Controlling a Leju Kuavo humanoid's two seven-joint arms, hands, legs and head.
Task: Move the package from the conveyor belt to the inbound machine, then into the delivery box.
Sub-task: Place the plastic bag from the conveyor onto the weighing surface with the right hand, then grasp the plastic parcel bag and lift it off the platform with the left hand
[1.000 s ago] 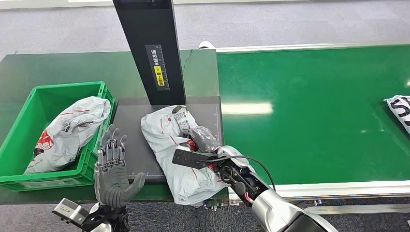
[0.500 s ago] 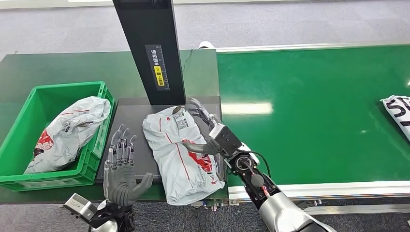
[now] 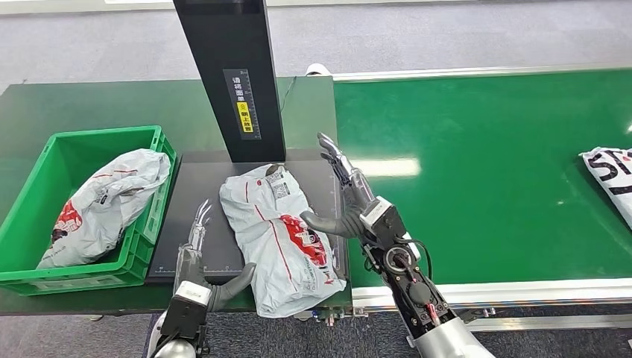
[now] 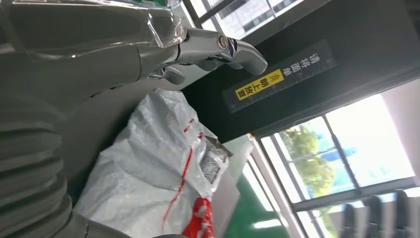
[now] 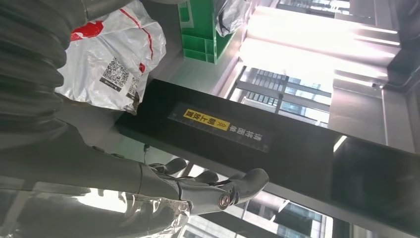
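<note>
White package (image 3: 279, 235) with red print and a QR-code label lies on the dark platform of the inbound machine (image 3: 223, 183), near edge overhanging. Right hand (image 3: 350, 201) just right of it, fingers spread, holding nothing. Left hand (image 3: 197, 257) at its left, released, thumb near the bag. Machine column (image 3: 231, 74) carries a yellow-and-white Chinese label. Green delivery box (image 3: 45, 276) left holds another bag (image 3: 104, 201). Green conveyor belt (image 3: 477, 171) right, beside a dark green counter (image 3: 89, 101).

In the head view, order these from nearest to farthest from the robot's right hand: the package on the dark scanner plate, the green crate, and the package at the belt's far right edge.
Measured from the right hand:
1. Package on the scanner plate, just to the hand's left, close to the thumb.
2. Green crate, farther left, past the plate.
3. Package at the belt edge, far right on the conveyor, slightly farther than the crate.
</note>
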